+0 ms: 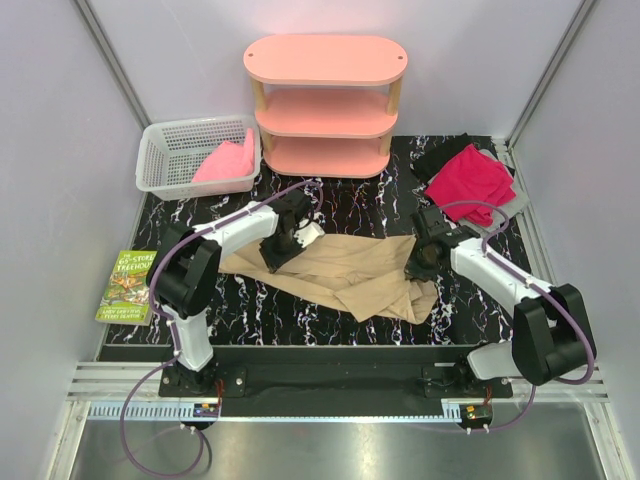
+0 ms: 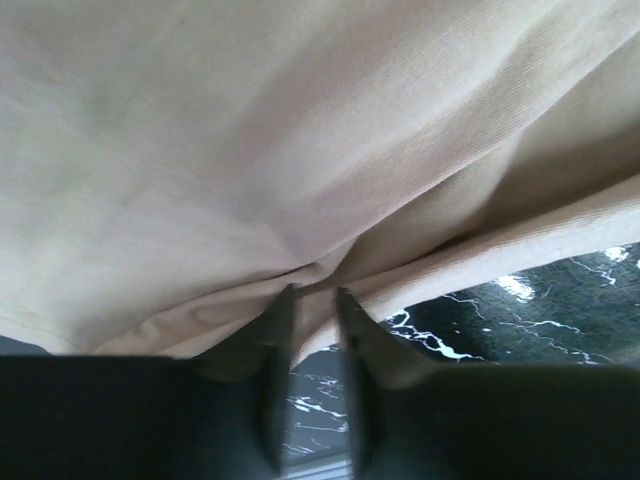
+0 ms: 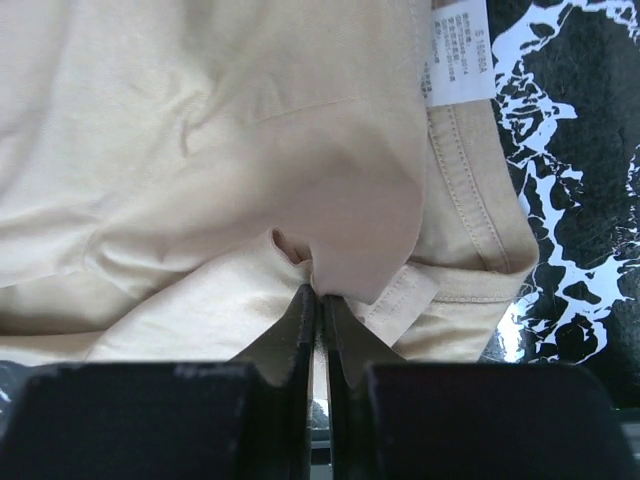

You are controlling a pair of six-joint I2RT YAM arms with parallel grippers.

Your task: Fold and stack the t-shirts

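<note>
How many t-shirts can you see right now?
5: tan one mid-table, gripped by right tool; light pink one in the basket; magenta one far right, on the black one and grey one. That pile may hide more.

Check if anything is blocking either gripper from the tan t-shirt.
Nothing visible does. The left gripper is slightly open at the tan t-shirt and the right gripper pinches a fold of it, in direct contact with the cloth.
</note>
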